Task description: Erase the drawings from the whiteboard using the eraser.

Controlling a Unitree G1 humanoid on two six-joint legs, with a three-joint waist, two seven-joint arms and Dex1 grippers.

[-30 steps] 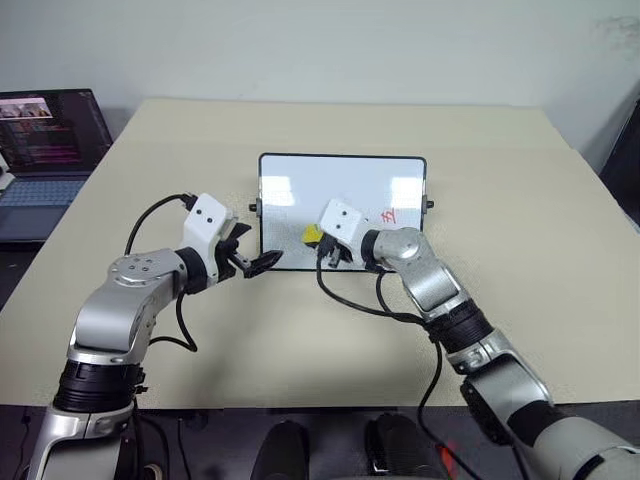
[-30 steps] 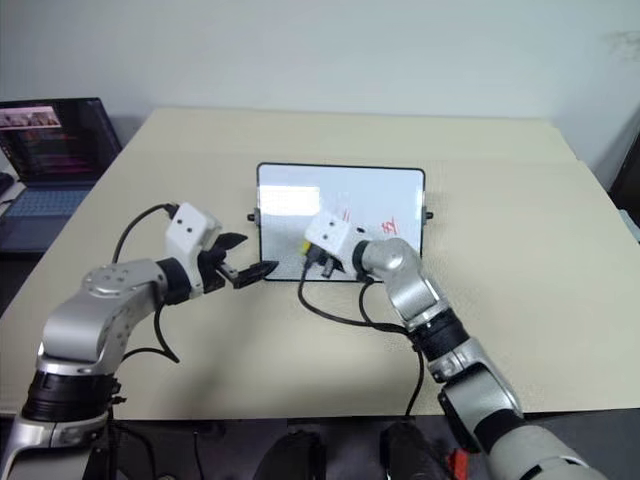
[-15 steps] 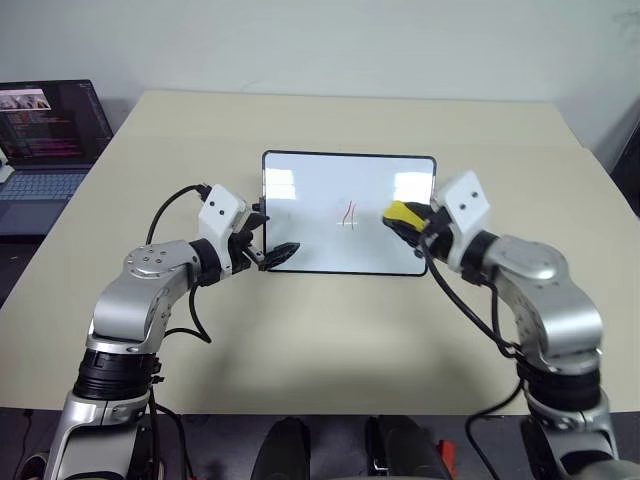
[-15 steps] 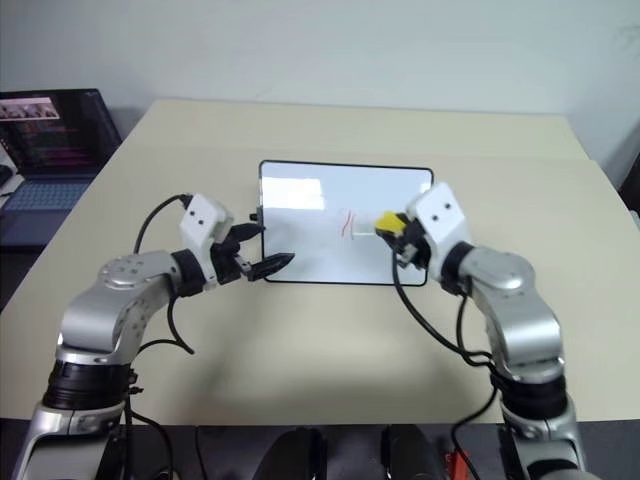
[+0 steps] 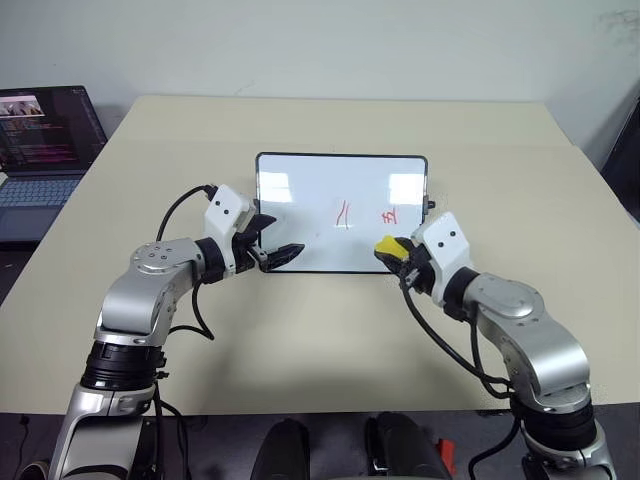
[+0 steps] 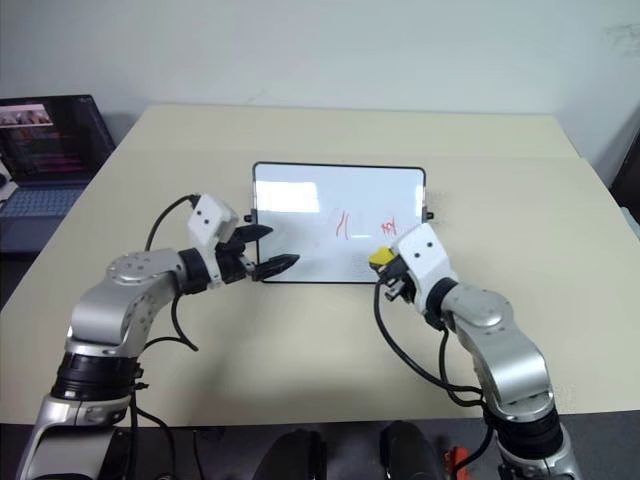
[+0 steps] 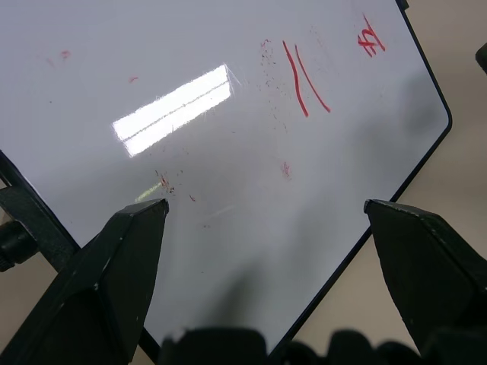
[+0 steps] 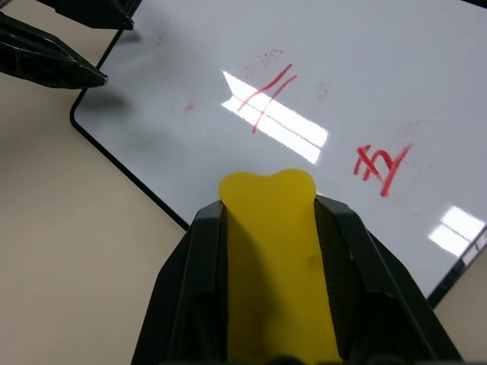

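**Whiteboard station, bench**

Whiteboard: mid-bench, standing. Drawings: two red marks remaining, centre and right. Eraser: yellow, clamped in right gripper at the board's near right edge. Left gripper: spread wide, empty, at the near left corner. Laptop: far left.

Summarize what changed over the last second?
The right gripper, shut on the eraser, swept from the whiteboard's left part to its right side, then back off the near edge. Left scribble gone; two drawings remain. Left gripper stayed open at the left corner.
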